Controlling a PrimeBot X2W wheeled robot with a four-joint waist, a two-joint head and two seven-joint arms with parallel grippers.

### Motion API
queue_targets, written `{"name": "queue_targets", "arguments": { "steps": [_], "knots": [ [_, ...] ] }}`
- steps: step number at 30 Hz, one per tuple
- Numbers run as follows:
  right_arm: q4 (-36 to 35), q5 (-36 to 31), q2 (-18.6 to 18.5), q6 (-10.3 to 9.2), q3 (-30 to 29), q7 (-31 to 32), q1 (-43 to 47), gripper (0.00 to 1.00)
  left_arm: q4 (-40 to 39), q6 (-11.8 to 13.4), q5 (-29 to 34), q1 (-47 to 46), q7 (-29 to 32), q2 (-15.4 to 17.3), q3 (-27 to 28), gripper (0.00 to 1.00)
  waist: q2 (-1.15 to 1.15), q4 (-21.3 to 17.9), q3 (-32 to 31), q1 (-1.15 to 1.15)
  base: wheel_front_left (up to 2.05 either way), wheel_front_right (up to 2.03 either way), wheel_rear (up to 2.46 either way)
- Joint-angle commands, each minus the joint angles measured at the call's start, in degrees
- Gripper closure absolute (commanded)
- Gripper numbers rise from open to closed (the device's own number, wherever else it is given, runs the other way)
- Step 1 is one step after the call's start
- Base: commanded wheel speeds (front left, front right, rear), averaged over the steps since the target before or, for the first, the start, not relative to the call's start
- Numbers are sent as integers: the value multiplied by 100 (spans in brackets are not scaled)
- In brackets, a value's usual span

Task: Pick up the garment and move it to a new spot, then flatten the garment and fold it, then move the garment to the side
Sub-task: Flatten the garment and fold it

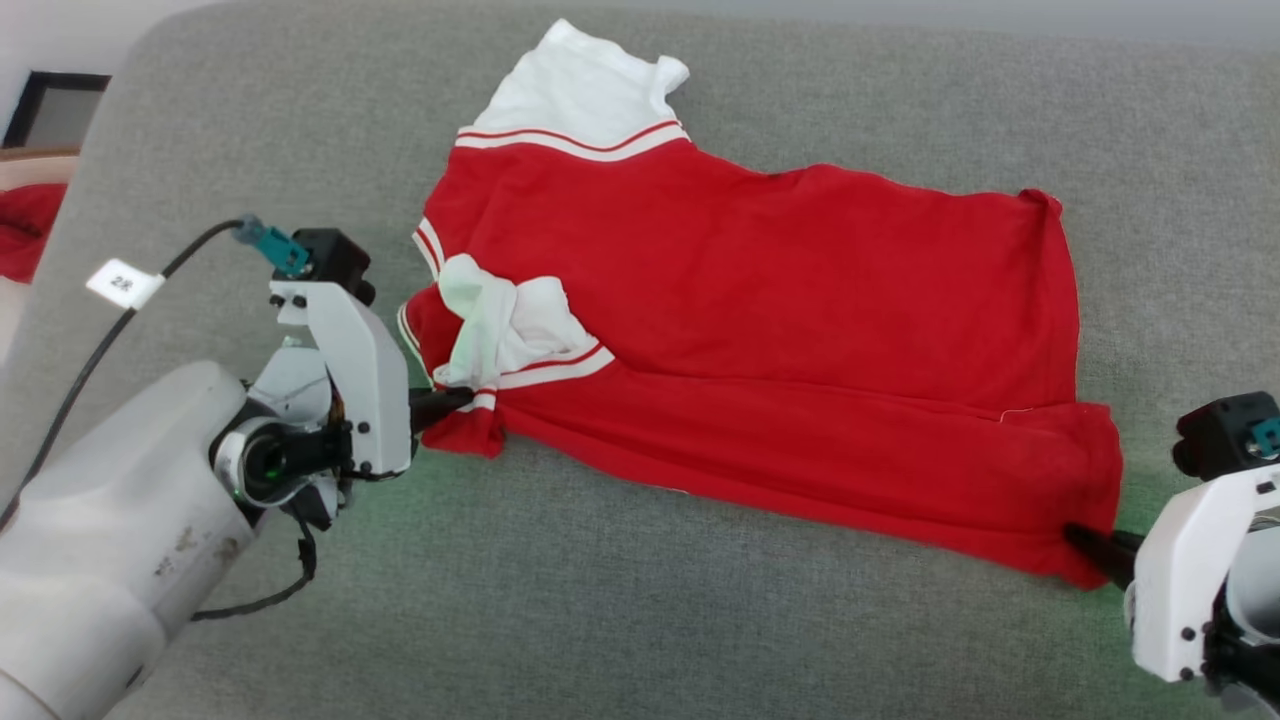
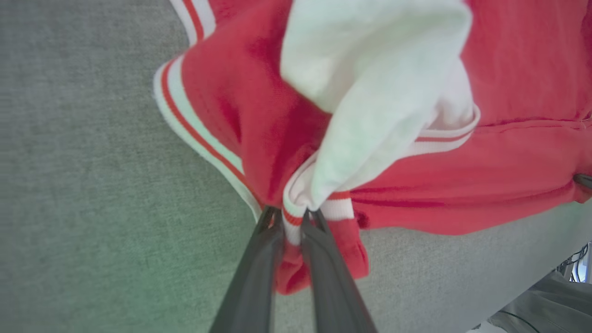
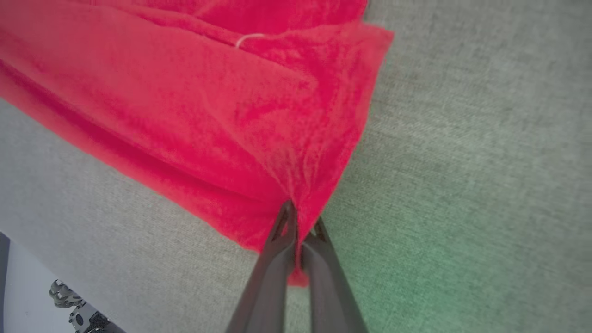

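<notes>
The garment (image 1: 760,330), a red jersey with white sleeves and striped trim, lies spread across the grey cushioned surface (image 1: 600,620). One white sleeve (image 1: 585,85) lies flat at the far side; the other (image 1: 500,325) is bunched on the near left. My left gripper (image 1: 462,398) is shut on the striped trim at the near left corner; in the left wrist view the fabric (image 2: 296,217) is pinched between the left gripper (image 2: 292,216). My right gripper (image 1: 1085,540) is shut on the near right hem corner, with red cloth (image 3: 259,138) pinched in the right gripper (image 3: 298,222).
A small red cloth (image 1: 25,230) lies at the far left beyond the cushion's edge, near a dark frame (image 1: 55,105). A cable with a white tag (image 1: 125,283) runs along my left arm. Bare grey cushion stretches along the near side.
</notes>
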Motion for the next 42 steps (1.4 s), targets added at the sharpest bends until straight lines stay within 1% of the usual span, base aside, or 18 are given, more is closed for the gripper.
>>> {"name": "queue_targets", "arguments": {
  "steps": [1, 11, 18, 23, 28, 33, 36, 37, 38, 39, 40, 41, 42],
  "knots": [
    [34, -9, -79, -8, -87, -6, -67, 100, 30, 10, -25, 63, -13, 81, 19, 100, 0, 16, -25, 0, 0, 0, 0],
    [-64, 139, -264, -8, -345, 60, 170, 100, -280, 122, -130, 316, -22, 283, 39, 100, 0, 154, -288, 0, 0, 0, 0],
    [-316, 127, -341, -8, -513, 335, 458, 100, -625, 264, -208, 554, 21, 460, 19, 100, 0, 214, -494, 0, 0, 0, 0],
    [-543, 135, -392, -8, -590, 556, 718, 100, -1050, 476, -225, 776, 64, 645, -39, 100, 0, 242, -643, 0, 0, 0, 0],
    [-859, 182, -420, -8, -712, 816, 1072, 100, -1679, 737, -261, 1054, 70, 906, -106, 100, 0, 266, -750, 0, 0, 0, 0],
    [-1200, 185, -318, -8, -819, 1001, 1438, 100, -2357, 998, -222, 1375, -48, 1197, -173, 100, 0, 273, -795, 0, 0, 0, 0],
    [-1282, 154, -237, -8, -837, 1050, 1573, 100, -2639, 1129, -167, 1538, -137, 1301, -220, 100, 0, 267, -781, 0, 0, 0, 0],
    [-1284, 137, -216, -8, -819, 1045, 1585, 100, -2697, 1168, -161, 1574, -158, 1317, -232, 87, 0, 263, -778, 0, 0, 0, 0],
    [-1271, 121, -196, -8, -791, 1047, 1605, 100, -2750, 1191, -144, 1601, -191, 1332, -238, 65, 0, 258, -777, 0, 0, 0, 0],
    [-1258, 110, -178, -8, -759, 1041, 1622, 93, -2775, 1212, -130, 1627, -207, 1338, -248, 56, 0, 252, -775, 0, 0, 0, 0],
    [-1244, 104, -157, -8, -726, 1023, 1618, 76, -2807, 1204, -115, 1652, -226, 1336, -272, 55, 0, 244, -774, 0, 0, 0, 0],
    [-1229, 98, -136, -8, -697, 1000, 1595, 59, -2827, 1213, -115, 1670, -242, 1325, -280, 45, 0, 235, -773, 0, 0, 0, 0],
    [-1211, 94, -127, -7, -673, 977, 1567, 52, -2844, 1207, -73, 1668, -276, 1308, -285, 11, 0, 226, -772, 0, 0, 0, 0]
  ]
}}
